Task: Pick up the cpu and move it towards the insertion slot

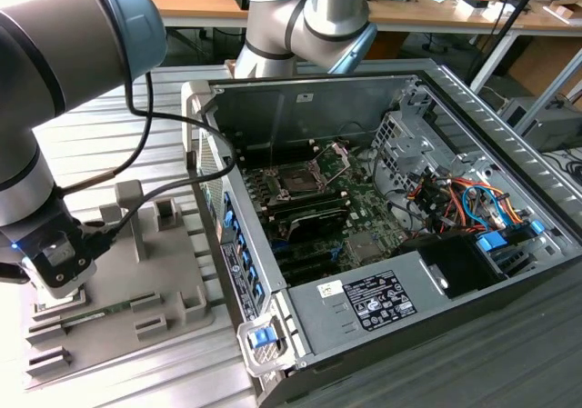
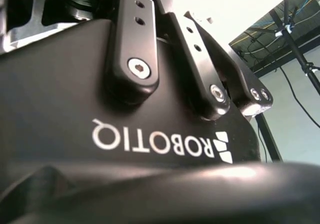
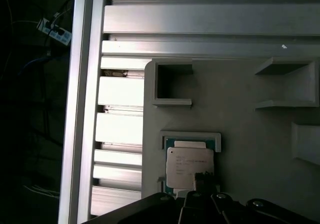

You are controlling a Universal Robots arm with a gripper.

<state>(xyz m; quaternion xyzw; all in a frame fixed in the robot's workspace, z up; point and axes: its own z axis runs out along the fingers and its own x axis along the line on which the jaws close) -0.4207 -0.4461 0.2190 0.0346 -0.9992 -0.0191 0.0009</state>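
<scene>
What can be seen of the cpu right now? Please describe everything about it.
The cpu is a small flat square chip with a pale silvery metal top bearing faint print; a green rim shows around it. It lies flat in a framed pocket of the grey holder plate. The dark gripper overlaps one edge in the first wrist view; contact cannot be told.
</scene>
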